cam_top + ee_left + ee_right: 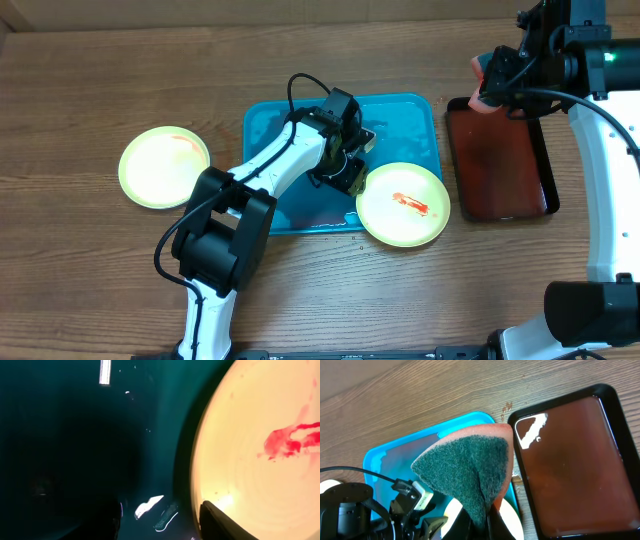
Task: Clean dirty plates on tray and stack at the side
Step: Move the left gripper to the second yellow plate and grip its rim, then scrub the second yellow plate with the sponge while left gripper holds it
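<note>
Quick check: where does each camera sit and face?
Overhead: above the table, looking down on teal tray, smeared plate, left arm, right arm.
Left wrist: low over the tray, facing the plate; own fingertips at bottom.
Right wrist: raised, looking down past own fingers and held sponge at the dark red tray.
Shared: all show the teal tray.

A wood-grain table [90, 70] bears a dark red tray [500, 170] with a black rim, its glossy floor catching a white glare. Near the tray's far corner is a salmon-pink sponge [470, 472], its dark green scouring face showing.
</note>
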You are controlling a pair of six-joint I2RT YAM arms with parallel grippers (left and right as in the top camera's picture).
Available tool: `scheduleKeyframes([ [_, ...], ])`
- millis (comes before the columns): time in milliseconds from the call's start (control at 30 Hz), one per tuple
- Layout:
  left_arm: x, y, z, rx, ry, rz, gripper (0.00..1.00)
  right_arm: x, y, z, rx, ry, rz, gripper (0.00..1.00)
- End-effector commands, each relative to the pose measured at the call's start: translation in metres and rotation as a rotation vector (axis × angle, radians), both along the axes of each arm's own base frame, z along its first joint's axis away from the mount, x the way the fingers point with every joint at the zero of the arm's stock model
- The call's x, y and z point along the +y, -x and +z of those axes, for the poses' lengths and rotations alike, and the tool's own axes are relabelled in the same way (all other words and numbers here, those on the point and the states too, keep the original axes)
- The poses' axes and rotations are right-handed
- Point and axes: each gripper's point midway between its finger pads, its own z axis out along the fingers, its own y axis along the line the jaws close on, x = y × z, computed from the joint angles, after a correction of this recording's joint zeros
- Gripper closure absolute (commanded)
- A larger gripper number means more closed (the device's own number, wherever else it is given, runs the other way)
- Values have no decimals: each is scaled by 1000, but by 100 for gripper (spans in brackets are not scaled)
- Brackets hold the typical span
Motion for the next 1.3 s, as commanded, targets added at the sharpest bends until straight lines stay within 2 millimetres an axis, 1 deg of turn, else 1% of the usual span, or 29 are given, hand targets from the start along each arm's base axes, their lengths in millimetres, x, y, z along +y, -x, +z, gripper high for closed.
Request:
scheduleKeyframes([
  [0, -4, -2, -2, -17, 1, -33, 49, -2, 2, 14, -41, 0, -3, 96],
  [100, -7, -2, -3, -23, 5, -38, 53, -2, 2, 14, -41, 0, -3, 96],
  [133, -9, -1, -4, -23, 6, -43, 56, -2, 2, 14, -41, 0, -3, 96],
  [300, -18, 4, -15, -17, 1, -64, 74, -2, 2, 14, -40, 1, -3, 96],
  [367, -19, 5, -19, -10, -4, -57, 82, -2, 2, 14, -41, 2, 0, 96],
  [433, -19, 5, -19, -12, -10, -56, 88, -2, 2, 14, -41, 2, -1, 96],
  [467, -17, 4, -20, -16, -18, -52, 95, -2, 2, 14, -41, 2, -1, 96],
  [567, -8, -3, -23, -29, -69, 16, 96, -2, 2, 13, -39, 1, 0, 96],
  [633, 4, -13, -24, -47, -121, 90, 96, 0, 1, 11, -32, -1, 0, 96],
  [700, 21, -24, -23, -64, -181, 180, 96, 5, 0, 6, -19, -7, 12, 96],
  [833, 65, -47, -13, -66, -284, 414, 96, 24, -4, -8, 18, -33, 60, 96],
  [967, 98, -60, -4, -15, -288, 597, 96, 52, -11, -32, 77, -48, 104, 96],
  [1100, 109, -59, -4, 47, -259, 636, 96, 84, -19, -56, 114, -55, 153, 96],
  [1133, 109, -56, -4, 66, -251, 637, 96, 96, -21, -64, 126, -59, 169, 96],
  [1267, 101, -50, -4, 109, -216, 620, 96, 129, -26, -93, 166, -63, 208, 96],
])
